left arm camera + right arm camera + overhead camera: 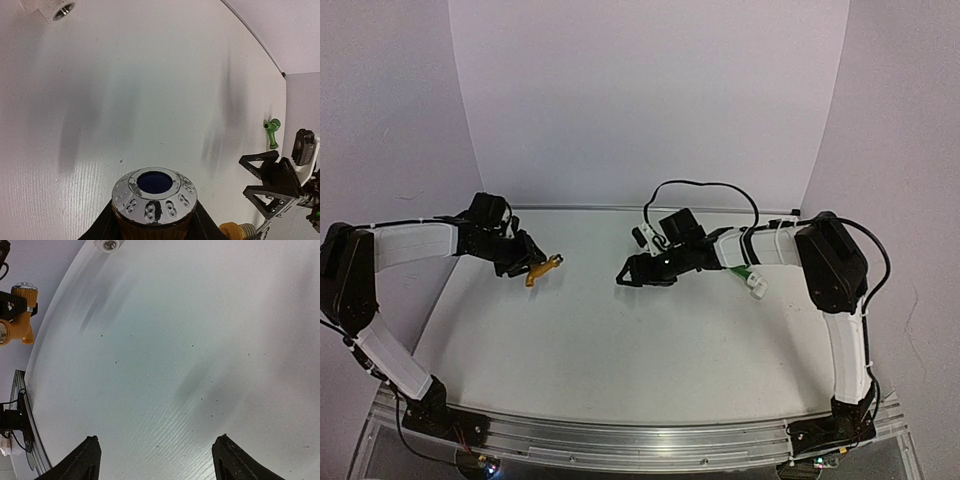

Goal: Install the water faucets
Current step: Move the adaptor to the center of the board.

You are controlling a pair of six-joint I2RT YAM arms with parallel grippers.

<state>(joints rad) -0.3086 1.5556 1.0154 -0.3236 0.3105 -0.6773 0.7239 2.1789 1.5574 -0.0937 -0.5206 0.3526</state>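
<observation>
Heads up: your left gripper [525,262] has its jaws clamped on the orange-yellow faucet [546,267], well apart from the green faucet [744,271] on the table [620,360], while your right gripper [623,277] gapes empty nearer that green one, so the held one may swivel and thread in crooked.

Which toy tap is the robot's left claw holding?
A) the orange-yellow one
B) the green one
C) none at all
A: the left claw is shut on the orange-yellow tap, while the green tap lies loose on the table.
</observation>
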